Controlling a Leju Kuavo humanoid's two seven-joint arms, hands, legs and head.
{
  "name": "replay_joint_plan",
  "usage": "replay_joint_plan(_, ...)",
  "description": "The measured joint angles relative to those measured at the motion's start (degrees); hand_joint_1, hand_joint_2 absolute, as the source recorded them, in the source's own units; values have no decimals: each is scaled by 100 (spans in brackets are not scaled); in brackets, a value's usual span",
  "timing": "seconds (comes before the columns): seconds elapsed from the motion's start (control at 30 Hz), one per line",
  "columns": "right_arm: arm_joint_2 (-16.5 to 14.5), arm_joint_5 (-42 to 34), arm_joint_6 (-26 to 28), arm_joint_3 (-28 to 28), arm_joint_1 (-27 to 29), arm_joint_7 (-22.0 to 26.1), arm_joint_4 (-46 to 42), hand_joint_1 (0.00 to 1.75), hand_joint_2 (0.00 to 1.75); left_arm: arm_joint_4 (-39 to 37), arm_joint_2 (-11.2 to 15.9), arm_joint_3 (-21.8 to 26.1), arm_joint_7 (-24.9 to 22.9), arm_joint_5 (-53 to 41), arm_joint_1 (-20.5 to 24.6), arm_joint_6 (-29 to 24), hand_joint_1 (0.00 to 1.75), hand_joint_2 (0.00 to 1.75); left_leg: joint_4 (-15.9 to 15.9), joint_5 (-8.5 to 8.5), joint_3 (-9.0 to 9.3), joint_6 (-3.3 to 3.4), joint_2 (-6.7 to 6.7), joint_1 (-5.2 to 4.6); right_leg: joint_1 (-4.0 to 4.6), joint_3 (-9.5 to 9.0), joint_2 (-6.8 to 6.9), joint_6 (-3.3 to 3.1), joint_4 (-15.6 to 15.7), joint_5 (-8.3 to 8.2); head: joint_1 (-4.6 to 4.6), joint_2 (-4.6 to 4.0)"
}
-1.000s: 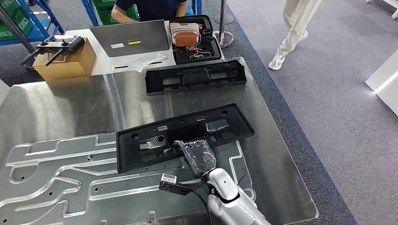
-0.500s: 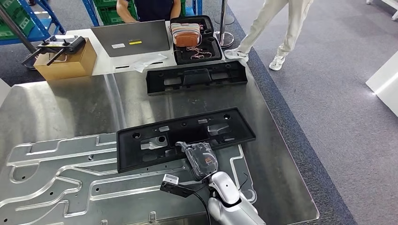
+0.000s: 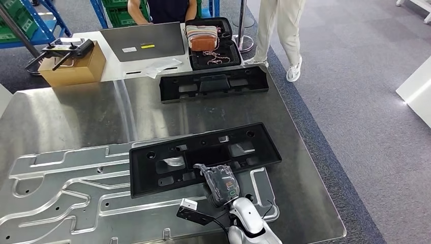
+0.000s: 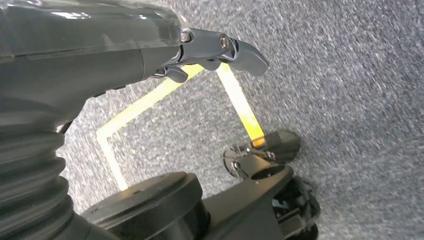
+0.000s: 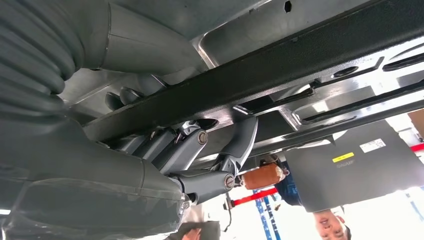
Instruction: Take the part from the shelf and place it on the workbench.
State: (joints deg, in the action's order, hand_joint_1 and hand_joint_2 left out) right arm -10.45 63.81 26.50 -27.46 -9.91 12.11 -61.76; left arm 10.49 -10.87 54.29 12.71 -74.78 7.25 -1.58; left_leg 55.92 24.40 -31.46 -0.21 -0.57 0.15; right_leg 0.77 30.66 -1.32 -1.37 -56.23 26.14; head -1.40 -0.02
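Carried a little closer in over the steel workbench [image 3: 305, 168] than a second ago, and turned slightly: long black part [image 3: 203, 157], near edge pinched by the right hand [image 3: 221, 182], thumb [image 5: 240, 142] over the top face and fingers [image 5: 125, 97] under it. Long axis across the bench, left to right, running away from the grip on both sides; far end slightly raised, so probably not yet set flat. Lowered over the grooved metal plate [image 3: 61, 188], well short of a second black part [image 3: 213, 84] lying farther back. Left hand [image 4: 150, 55] down toward the carpet, fingers open, holding nothing.
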Motion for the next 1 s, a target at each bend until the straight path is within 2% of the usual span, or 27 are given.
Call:
replay_joint_plan(0.13,0,51,-32,25,57,0,-80,175,175,0,-18,-43,-138,-39,-3,-55,0,175,2,1,-2,1,0,-1,-1,0,0,1,0,0,-1,0)
replay_joint_plan(0.27,0,116,-44,36,97,-1,-109,0,175,0,-20,-299,-170,-459,-4,-98,2,175,3,3,-5,4,2,-1,-2,2,1,2,0,1,0,0)
replay_joint_plan(0.37,-6,120,-44,55,119,-7,-120,0,175,0,-21,-478,-293,-590,3,-300,0,175,3,4,-7,4,1,-2,-2,2,0,2,0,1,-1,0)
replay_joint_plan(0.43,-21,119,-45,77,115,-17,-121,0,87,0,-21,-549,-384,-576,10,-412,0,175,3,4,-8,4,1,-2,-2,2,0,2,0,1,0,0)
replay_joint_plan(0.5,-39,119,-50,96,106,-31,-121,0,0,0,-21,-570,-414,-514,16,-450,0,87,3,4,-8,4,1,-2,-2,2,0,2,0,1,1,0)
replay_joint_plan(0.57,-61,114,-61,110,91,-33,-117,0,0,0,-21,-571,-413,-463,21,-445,0,0,3,4,-8,4,1,-2,-2,3,-3,1,0,0,0,0)
replay_joint_plan(0.67,-110,8,-123,117,47,83,-67,0,0,0,-21,-570,-370,-362,32,-425,0,131,3,4,-9,4,0,-2,-2,5,-5,0,-1,0,-1,0)
replay_joint_plan(0.7,-123,-33,-139,116,33,134,-40,0,44,0,-21,-568,-353,-322,36,-419,0,175,3,4,-9,4,0,-2,-1,5,-5,0,-1,0,-1,0)
replay_joint_plan(0.8,-153,-111,-143,104,-6,221,42,0,175,0,-21,-564,-341,-245,40,-402,0,175,3,4,-11,4,-1,-2,-1,8,-7,0,-2,0,-1,0)
replay_joint_plan(1.0,-219,-291,-142,25,-125,279,189,0,175,0,-21,-554,-331,-169,42,-324,0,175,2,4,-12,3,-2,-1,0,10,-10,0,-2,0,-1,0)
